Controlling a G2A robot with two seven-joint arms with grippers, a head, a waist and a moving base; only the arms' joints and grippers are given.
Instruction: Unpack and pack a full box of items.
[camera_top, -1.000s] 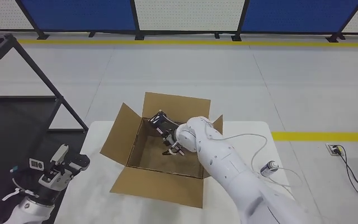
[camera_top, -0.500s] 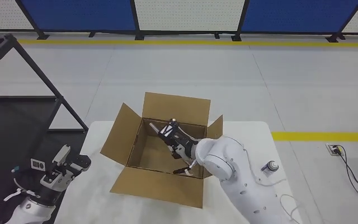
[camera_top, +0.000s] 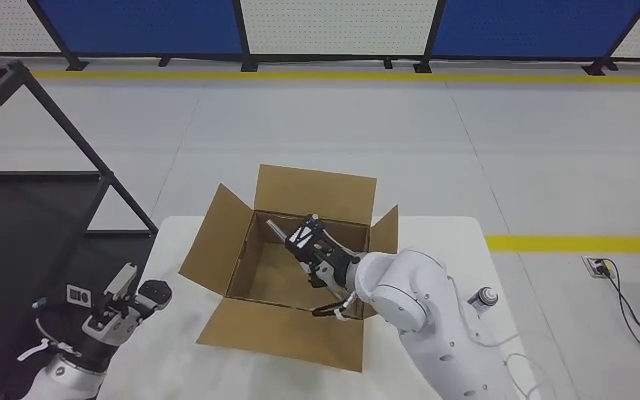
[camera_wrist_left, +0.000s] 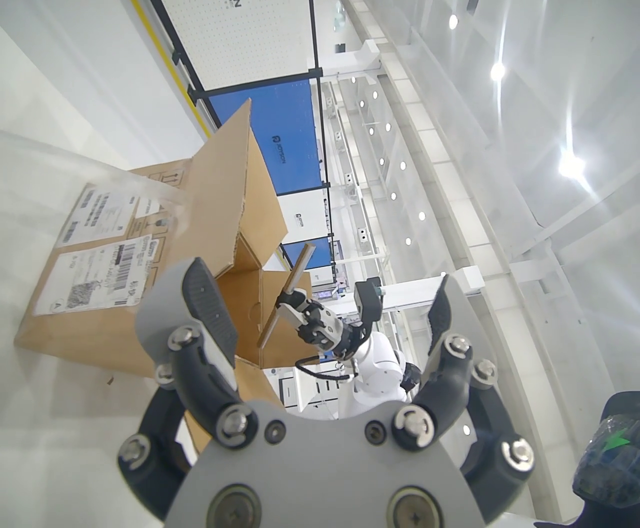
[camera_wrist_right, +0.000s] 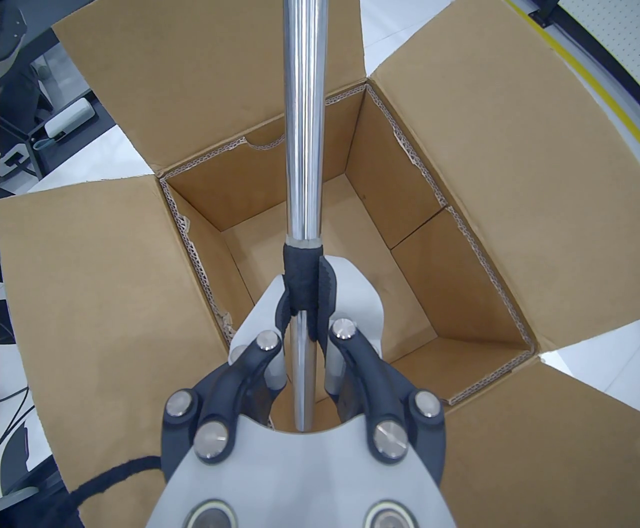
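Note:
An open cardboard box (camera_top: 262, 335) stands on the white table, flaps spread; its inside (camera_wrist_right: 400, 280) looks bare. My right gripper (camera_wrist_right: 306, 280) hangs over the box opening, shut on a shiny metal rod (camera_wrist_right: 303, 125) at its black band. From above, the right gripper (camera_top: 290, 236) sits over the box's middle and right, the rod slanting toward the far left. My left gripper (camera_wrist_left: 325, 300) is open and holds nothing. It hovers at the table's left edge (camera_top: 150, 296), apart from the box (camera_wrist_left: 100, 240), with the rod (camera_wrist_left: 292, 280) in sight beyond.
A small can (camera_top: 483, 297) stands on the table to the right of the box, beside a loose cable. A black metal rack (camera_top: 60, 200) borders the table on the left. White table surface lies between the left gripper and the box.
The right arm has drawn back toward the box's near right side, carrying the rod with it. The left gripper has edged slightly closer to the box.

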